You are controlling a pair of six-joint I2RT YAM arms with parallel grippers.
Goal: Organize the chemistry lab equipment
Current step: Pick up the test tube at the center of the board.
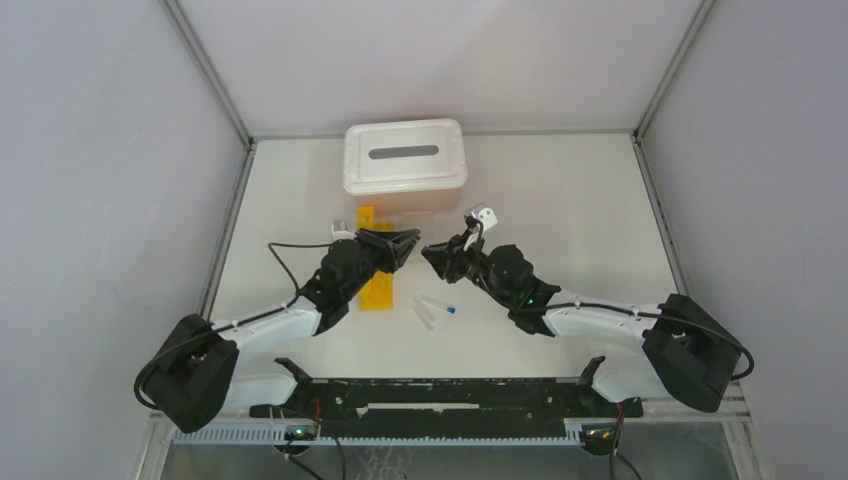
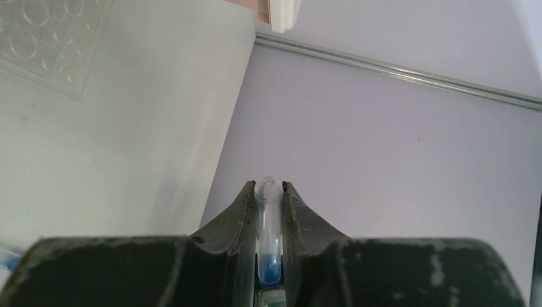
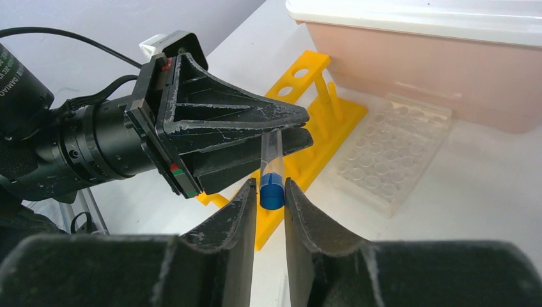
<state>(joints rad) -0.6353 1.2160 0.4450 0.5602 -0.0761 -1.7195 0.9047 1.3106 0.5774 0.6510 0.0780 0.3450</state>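
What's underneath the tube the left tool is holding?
From above, the left tool and right tool cover that spot. The right wrist view shows the yellow rack lying beyond the tube, a clear tray beside it. Whether rack or bare table lies straight below, I cannot tell.

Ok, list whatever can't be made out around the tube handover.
Right wrist view: whether the right gripper touches the blue cap of the held tube; the gap is too fine to judge.
Top view: the middle of the yellow rack, under the left gripper.
Top view: contents of the loose tubes, too small.
Left wrist view: the clear rack, cut off by the corner.
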